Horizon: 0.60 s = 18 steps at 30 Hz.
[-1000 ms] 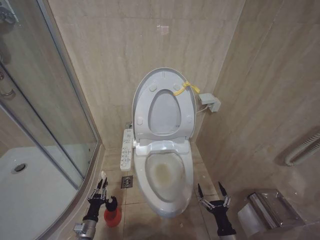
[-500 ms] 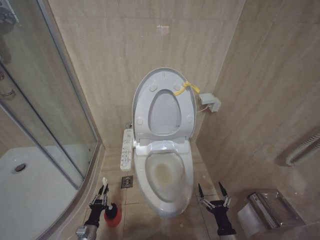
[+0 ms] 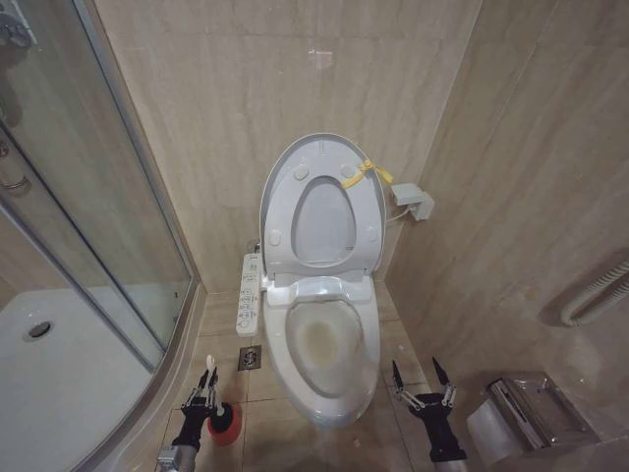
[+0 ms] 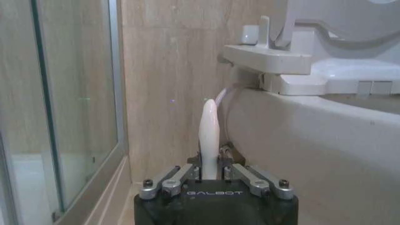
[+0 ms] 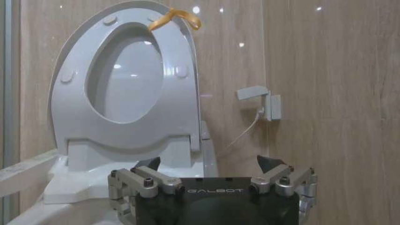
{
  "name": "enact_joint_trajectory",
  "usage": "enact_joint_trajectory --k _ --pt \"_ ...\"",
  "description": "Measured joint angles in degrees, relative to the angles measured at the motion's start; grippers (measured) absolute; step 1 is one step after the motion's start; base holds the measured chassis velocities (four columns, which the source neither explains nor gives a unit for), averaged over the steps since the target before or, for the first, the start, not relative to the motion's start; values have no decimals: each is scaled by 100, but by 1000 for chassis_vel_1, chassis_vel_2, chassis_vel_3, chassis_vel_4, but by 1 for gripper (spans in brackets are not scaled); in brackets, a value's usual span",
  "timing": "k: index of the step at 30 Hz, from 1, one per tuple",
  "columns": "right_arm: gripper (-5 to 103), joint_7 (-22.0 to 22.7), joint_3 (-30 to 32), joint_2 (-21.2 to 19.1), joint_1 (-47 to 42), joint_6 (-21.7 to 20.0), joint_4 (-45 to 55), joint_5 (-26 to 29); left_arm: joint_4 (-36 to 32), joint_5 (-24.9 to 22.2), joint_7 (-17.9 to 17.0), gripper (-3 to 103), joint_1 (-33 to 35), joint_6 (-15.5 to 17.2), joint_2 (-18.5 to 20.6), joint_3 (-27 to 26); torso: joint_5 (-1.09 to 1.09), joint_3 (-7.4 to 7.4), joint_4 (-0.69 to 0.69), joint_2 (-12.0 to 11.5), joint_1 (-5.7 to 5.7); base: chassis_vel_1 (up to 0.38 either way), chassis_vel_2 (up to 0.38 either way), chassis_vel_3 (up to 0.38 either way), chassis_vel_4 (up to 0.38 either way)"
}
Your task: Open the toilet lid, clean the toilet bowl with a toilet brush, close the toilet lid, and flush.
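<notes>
The toilet lid (image 3: 324,197) stands upright against the wall together with the seat, a yellow ribbon (image 3: 366,173) tied at its edge. It also rises ahead in the right wrist view, toilet lid (image 5: 125,79). The toilet bowl (image 3: 329,349) lies uncovered with a brownish stain inside and a button panel (image 3: 250,293) on its left. My left gripper (image 3: 207,386) is low on the floor left of the bowl. It is shut on the toilet brush's pale handle (image 4: 209,133), directly over the red holder (image 3: 228,425). The brush head is partly hidden. My right gripper (image 3: 421,379) hangs open to the right of the bowl, holding nothing.
A curved glass shower enclosure (image 3: 98,246) closes off the left side. A floor drain (image 3: 250,357) sits between it and the bowl. At lower right stands a steel box (image 3: 531,408), with a wall rail (image 3: 595,295) above it. Tiled walls are close on both sides.
My left gripper has moved slightly toward the toilet and lower with the brush handle. The dark brush head above the red holder has sunk into it, still visible at the rim. The right arm barely moved.
</notes>
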Motion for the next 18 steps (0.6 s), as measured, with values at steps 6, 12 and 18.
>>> enact_joint_trajectory --k 6,12,18 --pt "100 0 4 -17 4 0 4 8 -163 146 -204 18 141 167 18 4 0 0 0 0 0 0 0 0 0" --pt "100 0 5 -26 6 -2 12 16 -449 192 -340 36 393 263 38 -57 0 0 0 0 0 0 0 0 0" --pt "100 1 -2 -27 13 -4 35 21 -1231 125 -482 64 789 395 40 -41 0 0 0 0 0 0 0 0 0"
